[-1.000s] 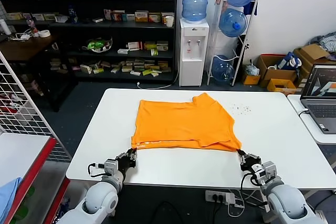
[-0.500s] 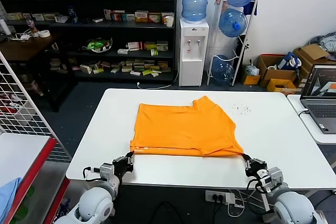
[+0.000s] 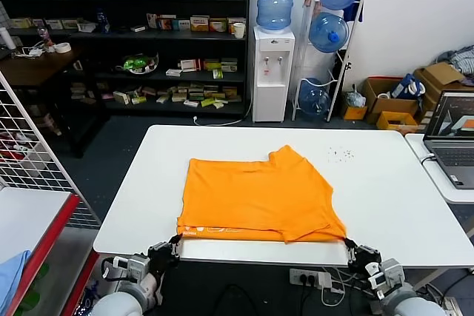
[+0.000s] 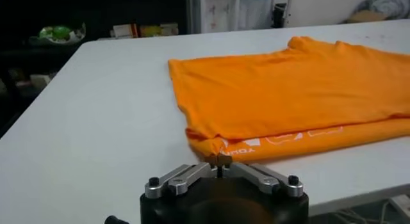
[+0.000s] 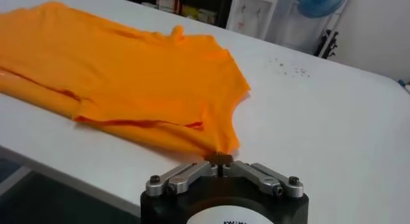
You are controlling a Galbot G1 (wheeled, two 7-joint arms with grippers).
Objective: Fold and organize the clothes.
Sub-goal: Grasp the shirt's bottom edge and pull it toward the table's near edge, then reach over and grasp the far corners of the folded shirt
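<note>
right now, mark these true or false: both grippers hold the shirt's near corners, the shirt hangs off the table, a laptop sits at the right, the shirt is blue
1. Both grippers pinch the shirt's near corners: true; left gripper, right gripper.
2. The shirt hangs off the table: false, it lies flat on top, near the front edge.
3. A laptop sits at the right: true.
4. The shirt is blue: false, it is orange.

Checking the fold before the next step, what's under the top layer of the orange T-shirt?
Under the folded orange T-shirt, a lower layer with pale hem print peeks out along the near edge. Beneath is the white table; anything between the layers is covered.
</note>
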